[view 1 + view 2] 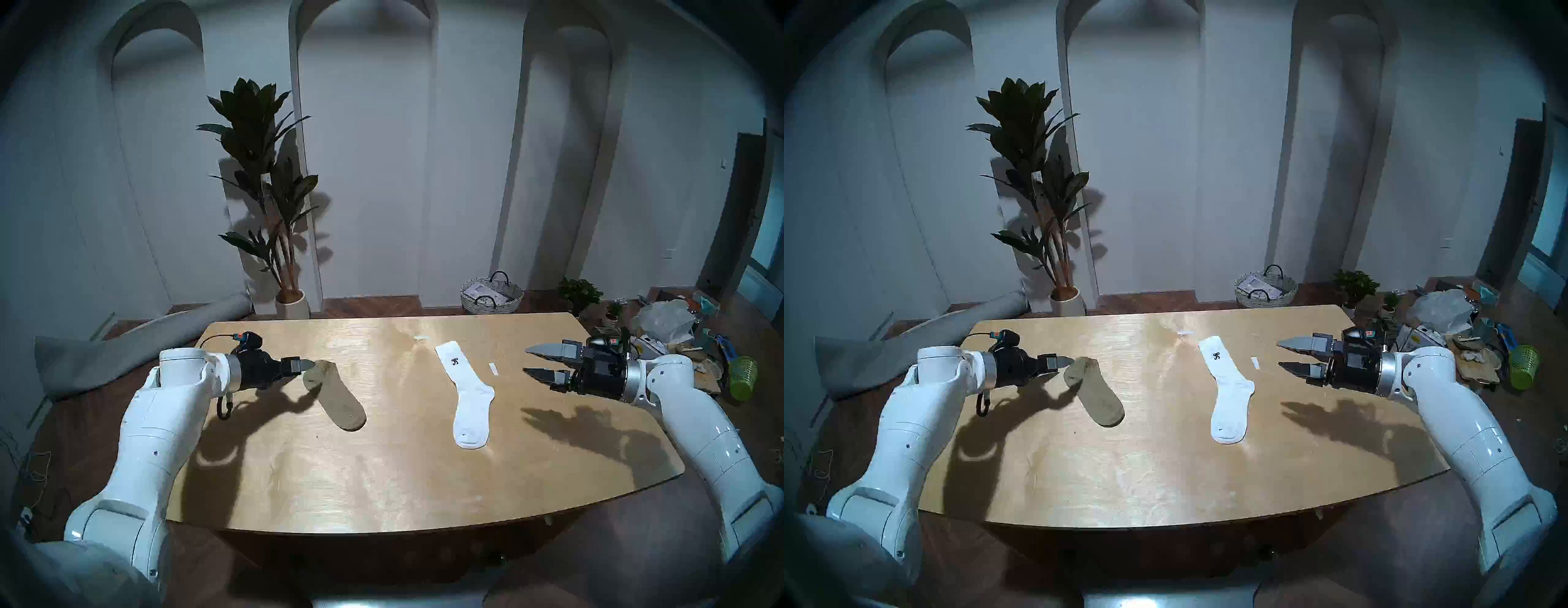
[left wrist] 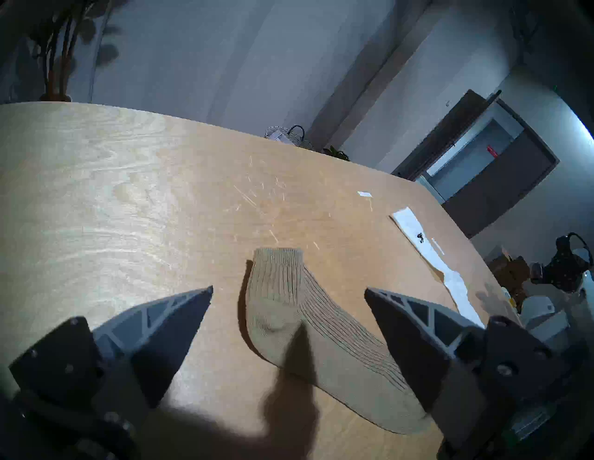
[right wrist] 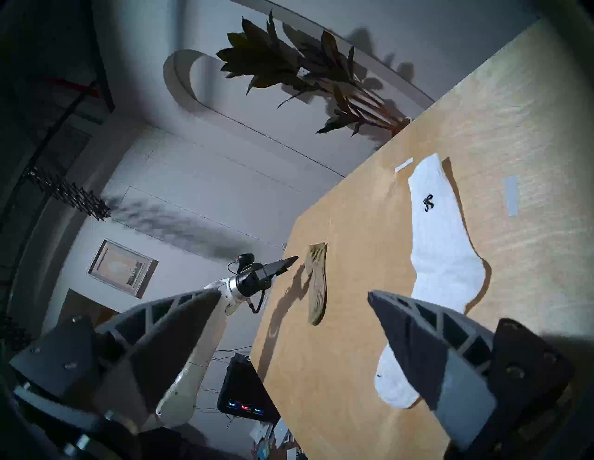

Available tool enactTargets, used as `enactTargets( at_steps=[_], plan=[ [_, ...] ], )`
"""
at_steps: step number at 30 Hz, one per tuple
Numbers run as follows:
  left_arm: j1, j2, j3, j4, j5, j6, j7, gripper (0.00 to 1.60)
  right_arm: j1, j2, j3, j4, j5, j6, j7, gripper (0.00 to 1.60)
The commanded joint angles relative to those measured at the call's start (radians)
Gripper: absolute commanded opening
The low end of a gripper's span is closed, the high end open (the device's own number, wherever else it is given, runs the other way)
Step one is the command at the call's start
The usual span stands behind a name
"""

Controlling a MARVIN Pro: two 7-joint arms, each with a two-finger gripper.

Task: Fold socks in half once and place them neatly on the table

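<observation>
An olive-brown ankle sock lies flat and unfolded on the left of the wooden table. My left gripper hovers open at its cuff. In the left wrist view the left gripper's fingers stand wide on either side of the olive sock, which lies below them. A white crew sock with a black emblem lies unfolded at the right. My right gripper hangs open and empty to the right of it.
Two small white paper strips lie near the white sock. On the floor behind the table stand a woven basket and a tall potted plant. Clutter and a green bin sit at the right, a grey roll at the left.
</observation>
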Motion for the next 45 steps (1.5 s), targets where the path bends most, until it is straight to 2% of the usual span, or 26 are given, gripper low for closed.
enactTargets(
  at_steps=[1, 6, 22, 41, 45],
  plan=[
    [-0.11, -0.016, 0.025, 0.076, 0.0, -0.013, -0.028, 1.6, 0.009, 0.006, 0.009, -0.023, 0.037, -0.001, 0.062, 1.6],
    [-0.159, -0.024, 0.058, 0.157, 0.008, -0.022, -0.036, 1.6, 0.002, 0.012, 0.013, -0.03, 0.054, -0.001, 0.063, 1.6],
    [-0.27, -0.038, 0.146, 0.333, 0.054, -0.061, -0.076, 1.6, -0.035, 0.042, 0.026, -0.043, 0.1, -0.001, 0.06, 1.6],
    [-0.347, -0.049, 0.26, 0.502, 0.137, -0.181, -0.17, 1.6, -0.077, 0.074, 0.037, -0.076, 0.152, -0.001, 0.069, 1.6],
    [-0.362, -0.051, 0.281, 0.533, 0.151, -0.212, -0.194, 1.46, -0.085, 0.08, 0.038, -0.082, 0.164, -0.001, 0.07, 1.6]
  ],
)
